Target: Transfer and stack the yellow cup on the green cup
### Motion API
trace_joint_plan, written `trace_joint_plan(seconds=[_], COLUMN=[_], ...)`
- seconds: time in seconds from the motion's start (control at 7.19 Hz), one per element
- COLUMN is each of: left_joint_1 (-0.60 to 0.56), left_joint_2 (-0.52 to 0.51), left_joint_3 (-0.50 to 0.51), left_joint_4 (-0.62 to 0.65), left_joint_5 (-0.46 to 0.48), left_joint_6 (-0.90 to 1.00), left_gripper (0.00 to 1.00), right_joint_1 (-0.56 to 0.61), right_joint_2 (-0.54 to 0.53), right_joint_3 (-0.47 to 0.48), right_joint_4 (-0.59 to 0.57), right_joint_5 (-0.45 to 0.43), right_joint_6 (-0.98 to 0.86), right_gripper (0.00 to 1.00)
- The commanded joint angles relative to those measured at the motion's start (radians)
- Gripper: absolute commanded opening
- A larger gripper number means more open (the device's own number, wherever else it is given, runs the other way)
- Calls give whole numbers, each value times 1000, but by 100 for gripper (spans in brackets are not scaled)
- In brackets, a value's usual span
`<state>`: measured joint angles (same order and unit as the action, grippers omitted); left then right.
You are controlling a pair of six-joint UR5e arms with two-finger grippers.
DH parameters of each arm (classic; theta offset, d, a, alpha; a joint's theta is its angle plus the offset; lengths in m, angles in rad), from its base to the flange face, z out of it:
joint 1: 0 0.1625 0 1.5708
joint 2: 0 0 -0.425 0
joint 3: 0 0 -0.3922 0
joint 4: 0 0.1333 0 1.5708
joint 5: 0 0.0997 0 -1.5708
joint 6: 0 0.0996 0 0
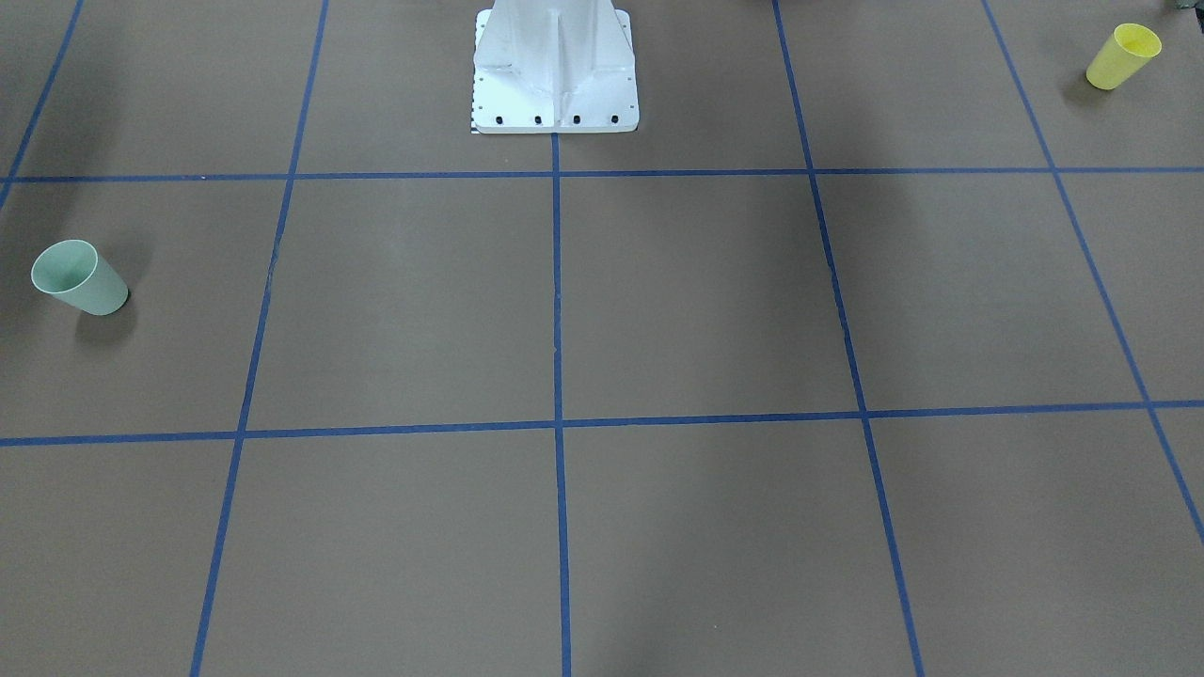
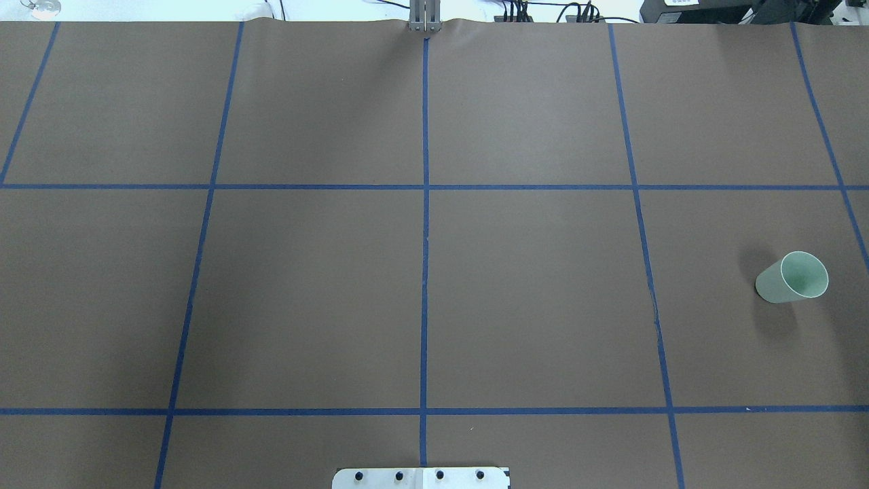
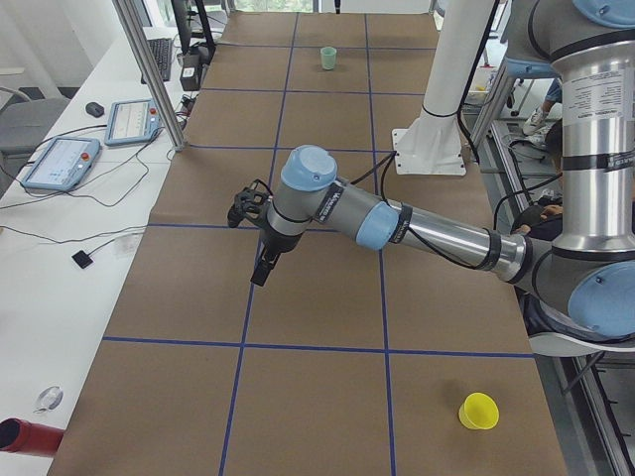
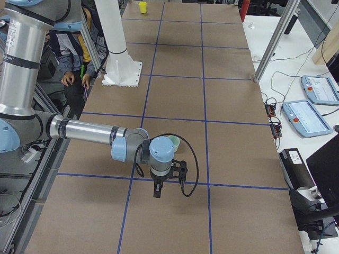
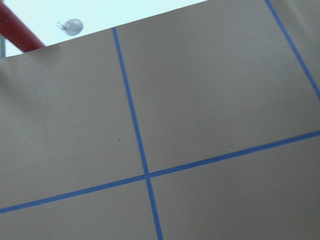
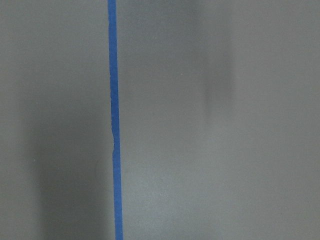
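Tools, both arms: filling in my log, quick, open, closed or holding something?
Left tool: open.
Right tool: open.

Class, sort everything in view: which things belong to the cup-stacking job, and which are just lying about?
Job: yellow cup; green cup.
Lying about: red tube; touchscreen pendants.

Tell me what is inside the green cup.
Nothing shows inside the green cup: the overhead and front views look into its open mouth and find only bare pale green wall. Its own wall hides part of the bottom, so that part cannot be checked.
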<state>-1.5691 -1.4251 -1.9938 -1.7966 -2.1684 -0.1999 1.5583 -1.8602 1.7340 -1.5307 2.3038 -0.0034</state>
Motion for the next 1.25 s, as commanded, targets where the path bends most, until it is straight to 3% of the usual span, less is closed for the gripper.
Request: trace_joint_plan(seconds=[0.0, 0.28, 0.7, 0.83, 1.11], left_joint_1=[3, 30, 180, 216, 259], left_joint_2=[64, 112, 246, 280, 313], left_joint_3=[-43, -51, -60, -60, -59], left_joint_4=[-18, -18, -4, 61, 256], left_joint_5=[231, 414, 767, 860, 952], left_joint_6=[-271, -471, -828, -942, -1176], left_gripper=[100, 100, 100, 100, 100], right_joint_1=[-1, -1, -1, -1, -1], right_joint_2=[-23, -31, -45, -60, -71], right_joint_3=[1, -1, -4, -4, -4], right_joint_4=[3, 6, 7, 7, 6], right_joint_5=[11, 14, 14, 14, 16], right_joint_6=[-1, -1, -26, -44, -47], right_gripper=[100, 100, 100, 100, 100])
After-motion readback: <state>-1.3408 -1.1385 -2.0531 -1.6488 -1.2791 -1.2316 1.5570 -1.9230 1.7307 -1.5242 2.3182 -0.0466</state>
